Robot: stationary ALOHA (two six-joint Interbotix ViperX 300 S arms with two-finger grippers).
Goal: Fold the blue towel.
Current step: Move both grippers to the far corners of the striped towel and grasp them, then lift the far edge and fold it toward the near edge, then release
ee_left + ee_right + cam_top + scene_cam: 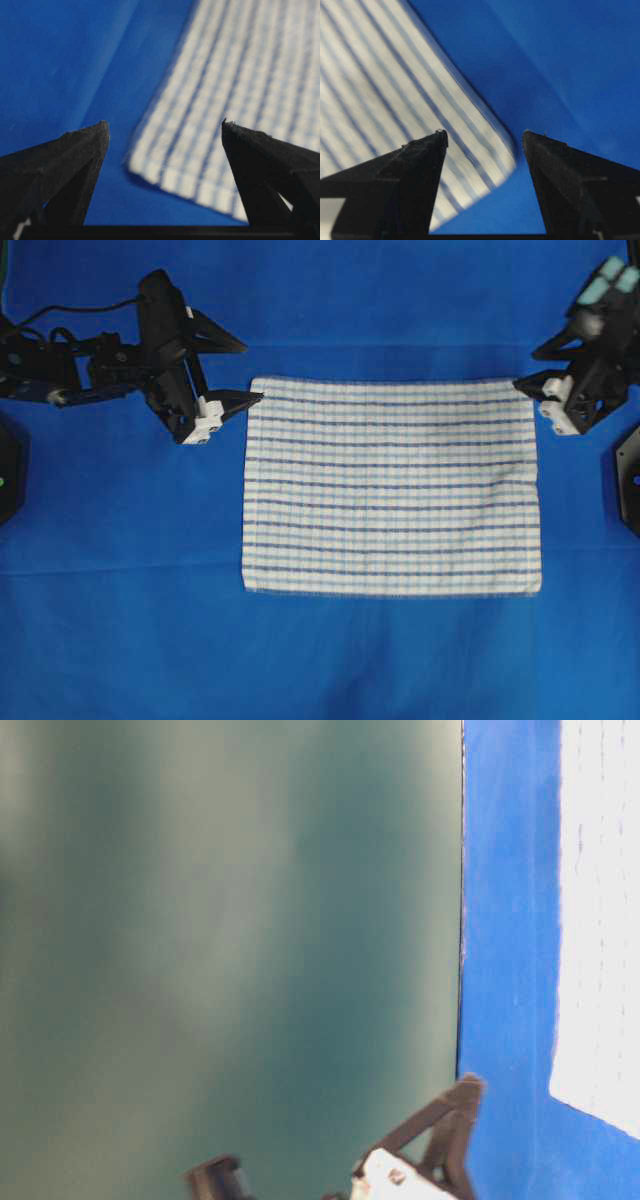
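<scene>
The blue towel (392, 486), white with thin blue check stripes, lies flat and spread out in the middle of the blue table cover (120, 620). My left gripper (250, 370) is open at the towel's far left corner, its fingertips still well above the table. In the left wrist view the towel's corner (200, 150) lies between the open fingers (85, 150). My right gripper (526, 368) is open at the far right corner. In the right wrist view that corner (480, 150) lies between the open fingers (420, 160). Neither gripper holds anything.
The table-level view is mostly a blurred green surface (230, 950), with a strip of blue cover (505, 920), the towel's white edge (600, 920) and a black gripper finger (445, 1120) at the bottom. Dark fixtures sit at the left (8, 470) and right (630, 475) table edges.
</scene>
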